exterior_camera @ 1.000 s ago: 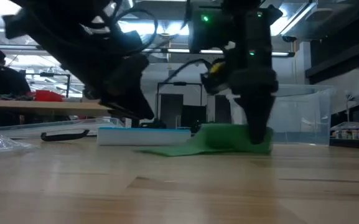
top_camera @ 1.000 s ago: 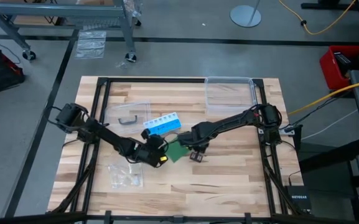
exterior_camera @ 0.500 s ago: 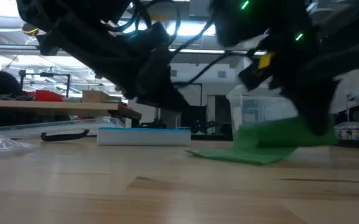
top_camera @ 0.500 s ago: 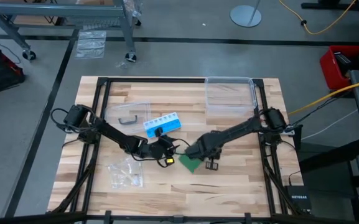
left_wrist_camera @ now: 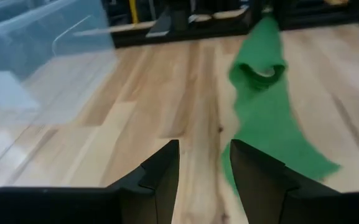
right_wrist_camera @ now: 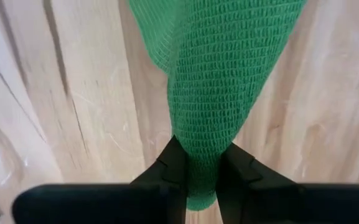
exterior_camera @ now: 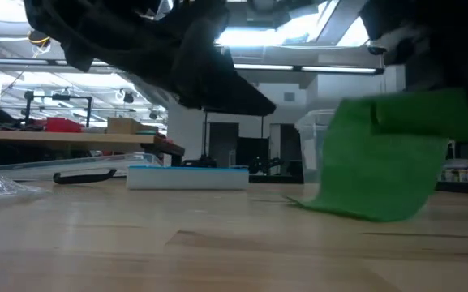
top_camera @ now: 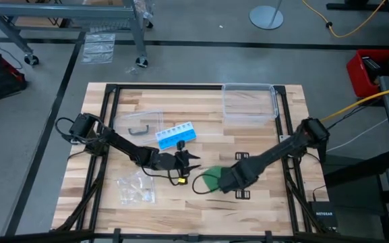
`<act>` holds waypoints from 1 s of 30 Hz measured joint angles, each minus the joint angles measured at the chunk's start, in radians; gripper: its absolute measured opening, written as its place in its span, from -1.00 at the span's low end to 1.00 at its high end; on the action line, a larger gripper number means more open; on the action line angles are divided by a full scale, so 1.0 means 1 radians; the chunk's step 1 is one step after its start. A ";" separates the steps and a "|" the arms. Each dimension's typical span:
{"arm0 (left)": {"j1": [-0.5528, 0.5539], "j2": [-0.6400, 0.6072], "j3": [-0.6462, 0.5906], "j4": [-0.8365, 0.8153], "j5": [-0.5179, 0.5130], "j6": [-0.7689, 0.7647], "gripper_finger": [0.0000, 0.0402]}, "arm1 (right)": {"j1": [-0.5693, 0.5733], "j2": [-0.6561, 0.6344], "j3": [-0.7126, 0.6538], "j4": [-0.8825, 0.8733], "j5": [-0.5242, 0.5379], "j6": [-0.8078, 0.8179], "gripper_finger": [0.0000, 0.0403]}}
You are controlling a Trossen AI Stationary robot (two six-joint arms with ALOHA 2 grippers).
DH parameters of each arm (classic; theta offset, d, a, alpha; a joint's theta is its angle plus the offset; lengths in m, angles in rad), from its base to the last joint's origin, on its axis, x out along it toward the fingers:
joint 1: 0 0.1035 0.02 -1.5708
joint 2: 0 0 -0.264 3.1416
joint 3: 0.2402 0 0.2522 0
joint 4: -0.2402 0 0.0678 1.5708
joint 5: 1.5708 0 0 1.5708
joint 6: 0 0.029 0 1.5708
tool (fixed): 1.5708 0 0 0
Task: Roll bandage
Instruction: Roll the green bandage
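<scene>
Right gripper (right_wrist_camera: pixel 195 171): my two dark fingers are clamped on one end of the long green fabric bandage (right_wrist_camera: pixel 219 81); my right wrist view shows the cloth pinched between them.
Bandage from above: the high view shows just a small green patch (top_camera: pixel 212 180) at the tip of my right arm, near the front middle of the pale wooden slat table (top_camera: pixel 261 209).
Bandage from table height: in the low view the strip (exterior_camera: pixel 379 166) hangs as a wide green sheet from my gripper, its lower edge touching or just above the wood; I cannot tell which.
Bandage from the left wrist: the strip (left_wrist_camera: pixel 263 118) hangs from my right gripper, one end lifted and curled into a loop, the loose end hanging down near my left fingers.
Left gripper (left_wrist_camera: pixel 203 168): my fingers stand apart with bare table between them, holding nothing, just beside the bandage's loose end.
Left arm in the high view: the gripper (top_camera: pixel 184 164) sits left of the green patch, near it.
Blue and white pill organizer (top_camera: pixel 176 136): lies behind my left gripper; in the low view it is a flat blue-topped bar (exterior_camera: pixel 189 176).
Clear plastic box (top_camera: pixel 249 101): at the table's far edge, well apart from both grippers.
Small clear plastic bag (top_camera: pixel 136 190): front left of the table, seen from above and at the left edge of the low view.
</scene>
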 joint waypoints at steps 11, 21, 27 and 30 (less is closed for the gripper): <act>0.002 0.000 0.000 0.100 0.041 -0.005 -0.32 | 0.042 -0.068 0.001 0.079 0.151 0.075 -0.74; 0.022 0.000 0.000 0.121 0.141 -0.005 -0.32 | 0.042 -0.068 0.002 0.185 0.152 0.036 -0.74; 0.017 0.000 0.000 0.122 0.249 -0.009 -0.32 | 0.041 -0.068 0.002 0.214 0.155 0.021 -0.74; 0.009 0.000 0.000 0.121 0.265 -0.009 -0.32 | 0.041 -0.068 0.002 0.216 0.166 0.021 -0.74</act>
